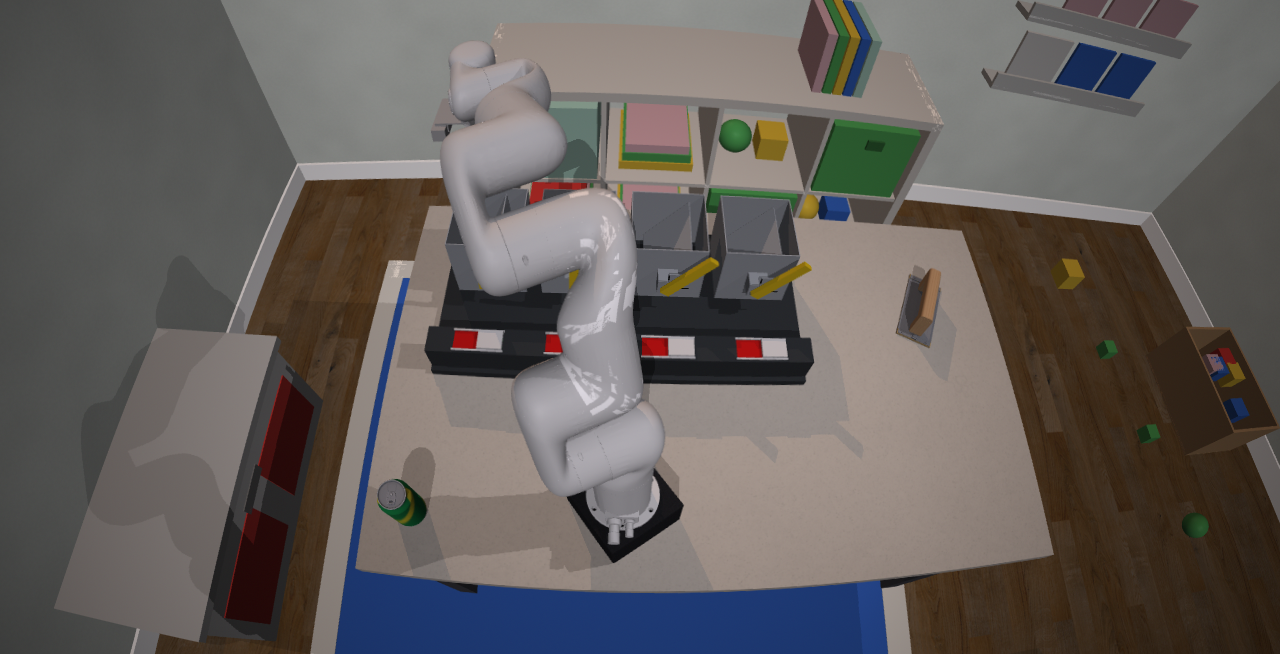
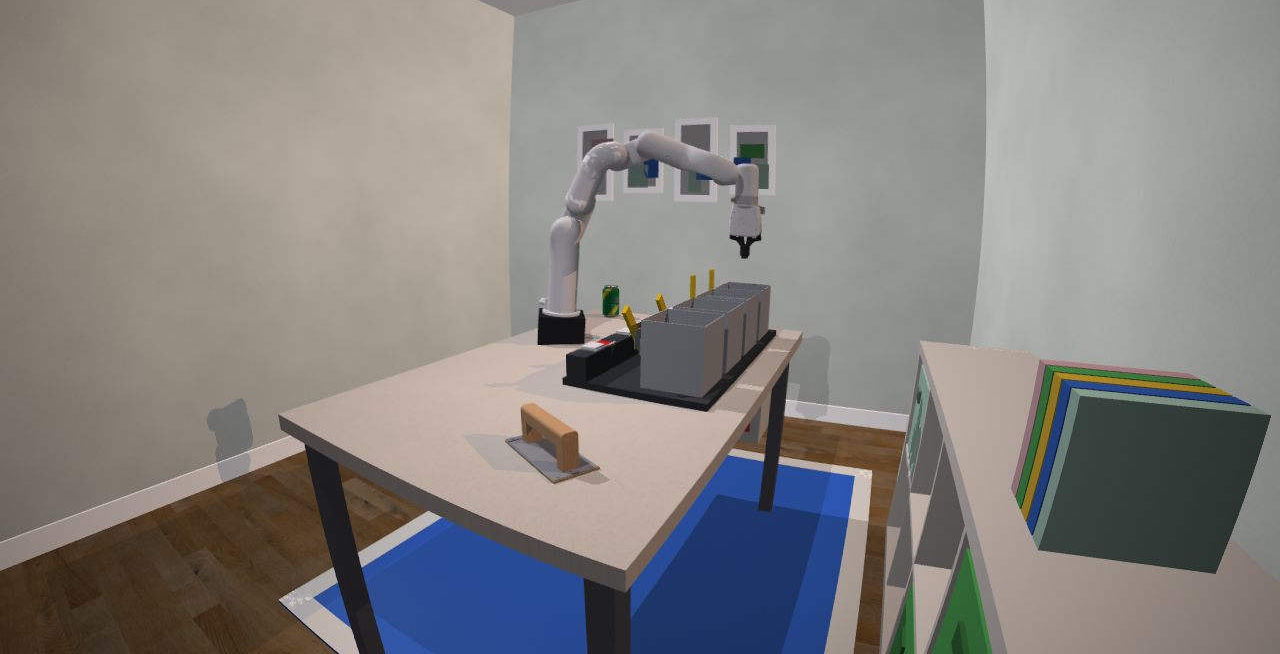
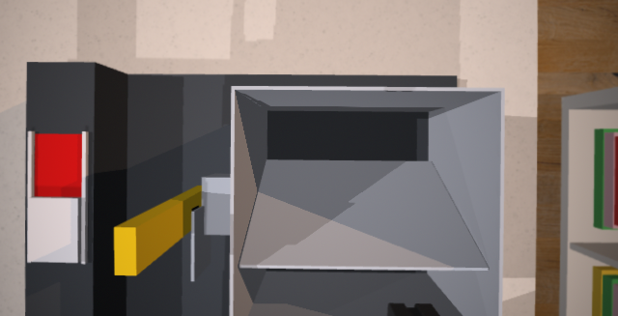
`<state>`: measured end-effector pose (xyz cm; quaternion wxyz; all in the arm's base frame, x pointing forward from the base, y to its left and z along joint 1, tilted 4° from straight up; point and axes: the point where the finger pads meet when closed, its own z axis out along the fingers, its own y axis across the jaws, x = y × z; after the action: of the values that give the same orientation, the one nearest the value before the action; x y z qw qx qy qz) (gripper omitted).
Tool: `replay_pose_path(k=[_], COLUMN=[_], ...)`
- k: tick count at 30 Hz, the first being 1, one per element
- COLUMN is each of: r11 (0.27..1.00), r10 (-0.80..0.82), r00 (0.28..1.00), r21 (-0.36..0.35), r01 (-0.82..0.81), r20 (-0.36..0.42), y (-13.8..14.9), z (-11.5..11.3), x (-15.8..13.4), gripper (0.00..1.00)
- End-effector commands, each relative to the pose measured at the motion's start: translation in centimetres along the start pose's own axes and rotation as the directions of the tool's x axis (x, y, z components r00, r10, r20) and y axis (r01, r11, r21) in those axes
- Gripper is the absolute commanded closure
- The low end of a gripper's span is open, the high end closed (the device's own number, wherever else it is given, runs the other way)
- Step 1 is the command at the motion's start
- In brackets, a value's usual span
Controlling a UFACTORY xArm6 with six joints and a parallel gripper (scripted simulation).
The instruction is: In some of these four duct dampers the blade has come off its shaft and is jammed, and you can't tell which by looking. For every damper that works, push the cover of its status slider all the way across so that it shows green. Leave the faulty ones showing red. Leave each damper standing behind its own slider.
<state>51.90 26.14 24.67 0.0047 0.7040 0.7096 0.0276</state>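
Note:
Four grey open-topped dampers (image 1: 626, 242) stand in a row on a black base, each with a yellow lever (image 1: 689, 275) at the front. In front of them lie four status sliders (image 1: 667, 346); those I can see show red beside a white cover, and my arm partly hides the second one. My gripper (image 2: 743, 245) is shut and empty, high above the damper at the far end of the row (image 2: 747, 296). The wrist view looks straight down into that damper (image 3: 367, 181), with its tilted blade (image 3: 357, 219), yellow lever (image 3: 154, 229), red window (image 3: 58, 163) and white cover (image 3: 52, 229).
A wooden-handled trowel (image 1: 921, 302) lies on the right of the table. A green soda can (image 1: 400, 501) stands at the front left near the arm's base. A shelf unit (image 1: 716, 139) stands just behind the table.

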Motion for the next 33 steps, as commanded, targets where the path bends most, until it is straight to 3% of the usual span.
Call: replay_pose_path(k=[1, 7, 9, 10, 16, 33], r11=[1.000, 1.000, 1.000, 1.000, 1.000, 1.000], r10=[-0.005, -0.005, -0.005, -0.005, -0.005, -0.005], r00=[1.000, 1.000, 1.000, 1.000, 1.000, 1.000], r21=[-0.005, -0.005, -0.005, -0.004, -0.004, -0.006], r01=[0.005, 0.005, 0.005, 0.005, 0.005, 0.005], r20=[-0.005, -0.005, -0.005, -0.005, -0.005, -0.006], y=[0.9, 1.4, 1.4, 1.5, 1.5, -0.4], z=[-0.3, -0.3, -0.3, -0.3, -0.3, -0.1], x=[-4.1, -8.3, -8.3, -10.4, -14.3, -25.3], gripper=[1.00, 1.00, 1.00, 1.00, 1.00, 1.00])
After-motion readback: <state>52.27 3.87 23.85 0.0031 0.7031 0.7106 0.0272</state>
